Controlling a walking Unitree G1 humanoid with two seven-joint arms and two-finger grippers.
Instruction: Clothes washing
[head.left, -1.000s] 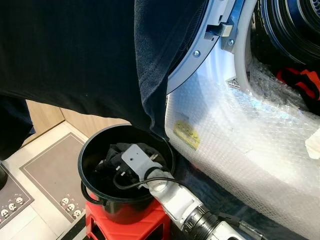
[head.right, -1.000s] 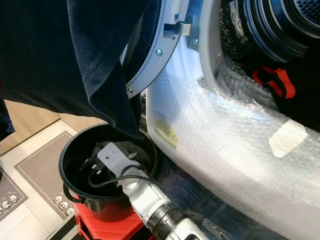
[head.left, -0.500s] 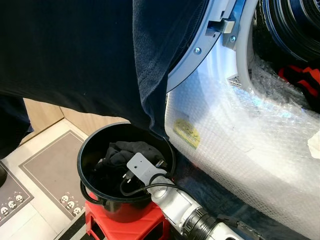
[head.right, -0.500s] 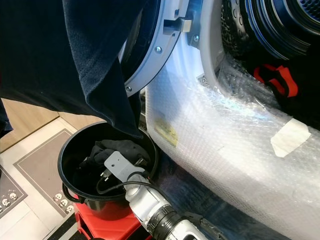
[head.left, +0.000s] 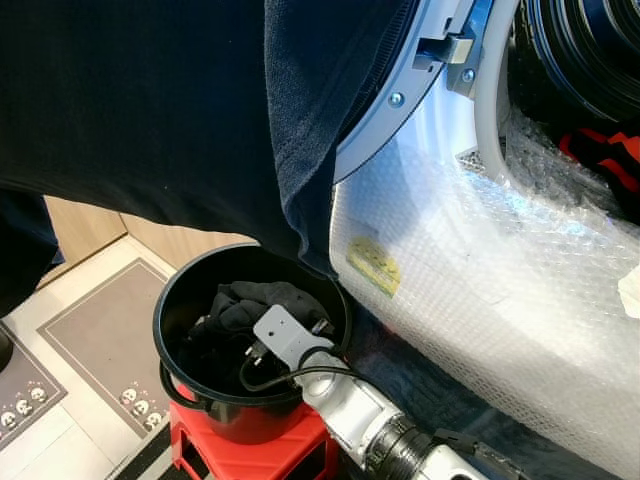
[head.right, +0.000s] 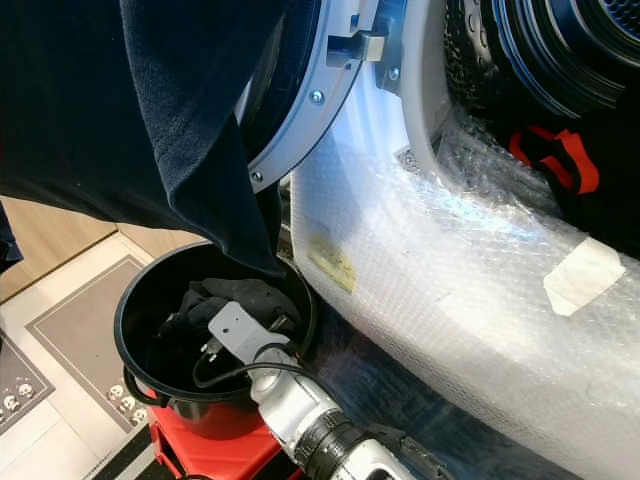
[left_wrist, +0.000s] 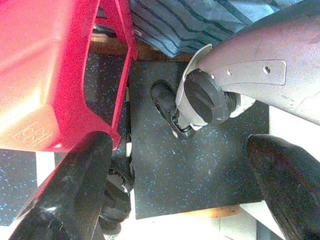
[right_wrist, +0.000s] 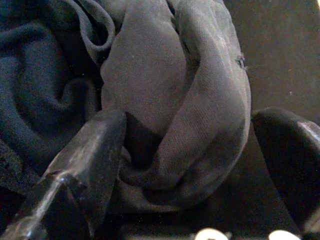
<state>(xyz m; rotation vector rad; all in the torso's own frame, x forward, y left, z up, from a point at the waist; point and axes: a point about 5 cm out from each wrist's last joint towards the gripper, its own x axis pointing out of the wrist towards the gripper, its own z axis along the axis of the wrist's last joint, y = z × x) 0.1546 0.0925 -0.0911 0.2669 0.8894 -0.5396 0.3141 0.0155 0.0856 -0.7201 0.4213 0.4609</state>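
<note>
Clothes (right_wrist: 165, 90) lie bunched in the black bucket (head.left: 175, 300) at my near left, and my right gripper (right_wrist: 187, 165), fingers spread around a grey fold, should sink deeper before clenching, while my left gripper (left_wrist: 175, 185) hangs released.

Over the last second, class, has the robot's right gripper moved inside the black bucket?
Yes. The right gripper has sunk lower inside the black bucket, above the dark clothes.
</note>
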